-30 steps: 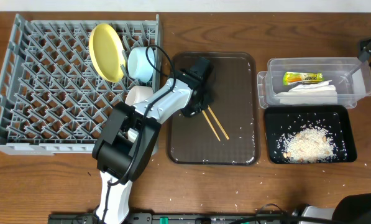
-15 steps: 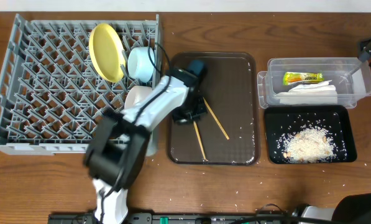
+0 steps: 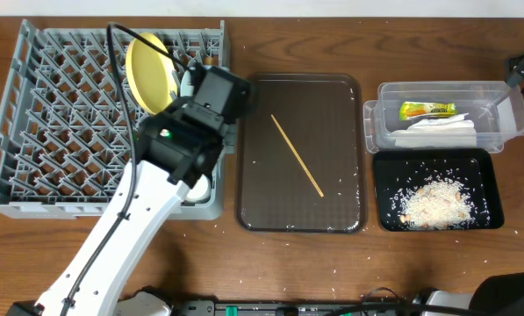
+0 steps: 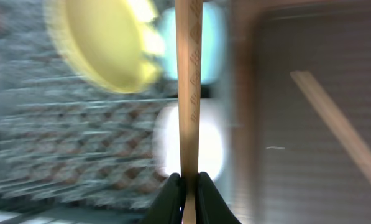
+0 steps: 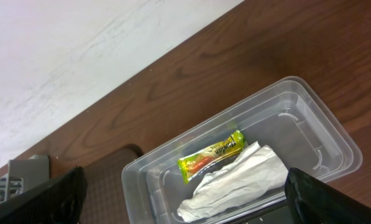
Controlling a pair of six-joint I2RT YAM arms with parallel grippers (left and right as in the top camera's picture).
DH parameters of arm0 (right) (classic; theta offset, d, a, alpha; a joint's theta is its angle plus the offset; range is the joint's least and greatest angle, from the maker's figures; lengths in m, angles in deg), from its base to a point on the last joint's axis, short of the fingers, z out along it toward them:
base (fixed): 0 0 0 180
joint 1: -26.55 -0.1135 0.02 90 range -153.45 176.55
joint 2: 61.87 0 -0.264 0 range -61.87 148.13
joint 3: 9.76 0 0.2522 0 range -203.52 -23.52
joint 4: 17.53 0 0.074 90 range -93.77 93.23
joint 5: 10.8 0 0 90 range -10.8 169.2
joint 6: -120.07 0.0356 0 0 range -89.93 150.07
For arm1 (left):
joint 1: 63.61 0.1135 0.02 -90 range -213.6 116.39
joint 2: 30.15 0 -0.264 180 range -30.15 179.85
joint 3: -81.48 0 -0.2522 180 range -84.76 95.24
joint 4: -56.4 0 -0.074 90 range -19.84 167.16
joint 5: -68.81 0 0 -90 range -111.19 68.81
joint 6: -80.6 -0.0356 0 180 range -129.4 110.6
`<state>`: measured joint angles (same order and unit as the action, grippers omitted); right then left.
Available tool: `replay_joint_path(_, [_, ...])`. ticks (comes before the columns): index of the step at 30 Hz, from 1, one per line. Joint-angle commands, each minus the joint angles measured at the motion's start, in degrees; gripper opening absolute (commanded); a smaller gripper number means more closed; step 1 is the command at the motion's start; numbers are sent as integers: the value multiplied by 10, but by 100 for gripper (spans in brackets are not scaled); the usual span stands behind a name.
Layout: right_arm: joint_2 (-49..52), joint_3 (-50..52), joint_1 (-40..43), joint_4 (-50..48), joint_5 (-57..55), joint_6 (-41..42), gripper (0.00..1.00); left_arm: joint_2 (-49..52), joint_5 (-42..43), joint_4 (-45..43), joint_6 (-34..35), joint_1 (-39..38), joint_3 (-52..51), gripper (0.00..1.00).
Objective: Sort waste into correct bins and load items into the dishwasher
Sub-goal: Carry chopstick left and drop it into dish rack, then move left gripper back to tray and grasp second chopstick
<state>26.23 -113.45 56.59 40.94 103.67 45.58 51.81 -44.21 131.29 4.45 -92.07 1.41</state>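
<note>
We swung our left gripper [image 4: 188, 186] off the tray [image 3: 332, 114] to the rack [image 3: 60, 132] at nine o'clock, pinching one chopstick [image 4: 188, 93] (right gripper [image 5: 182, 199] spread wide).

chopstick [image 4: 188, 93]: wood, matt | tub [image 5: 322, 143]: clear plastic | rack [image 3: 33, 132]: grey plastic

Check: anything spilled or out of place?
Pale rice scraps lie within the black rectangular tray, not on the dark brown serving tray or wooden table. One thin wooden chopstick lies alone on that brown tray.
</note>
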Motion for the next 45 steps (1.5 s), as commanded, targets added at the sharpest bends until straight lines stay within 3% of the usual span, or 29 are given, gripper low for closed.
replay_joint_path(1, [-11,-12,3,-1,4,3,99,15,-113,17,-73,45,3,8])
replay_joint_path(8, [-11,-12,3,-1,4,3,99,69,-97,6,-92,160,-10,8])
replay_joint_path(12, [-11,-12,3,-1,4,3,99,118,-39,-6,-117,201,-10,7])
replay_joint_path(23, [-11,-12,3,-1,4,3,99,170,5,-10,-120,207,-10,8])
replay_joint_path(24, [-11,-12,3,-1,4,3,99,170,5,-12,-120,208,-10,15])
replay_joint_path(26, [-11,-12,3,-1,4,3,99,170,5,-15,-120,208,-10,39])
replay_joint_path(28, [-11,-12,3,-1,4,3,99,170,5,-20,-120,208,-10,47])
replay_joint_path(36, [-11,-12,3,-1,4,3,99,161,34,-3,-119,198,21,49])
replay_joint_path(42, [-11,-12,3,-1,4,3,99,121,186,7,-72,148,80,50])
replay_joint_path(45, [-11,-12,3,-1,4,3,99,99,290,-47,-71,107,80,60])
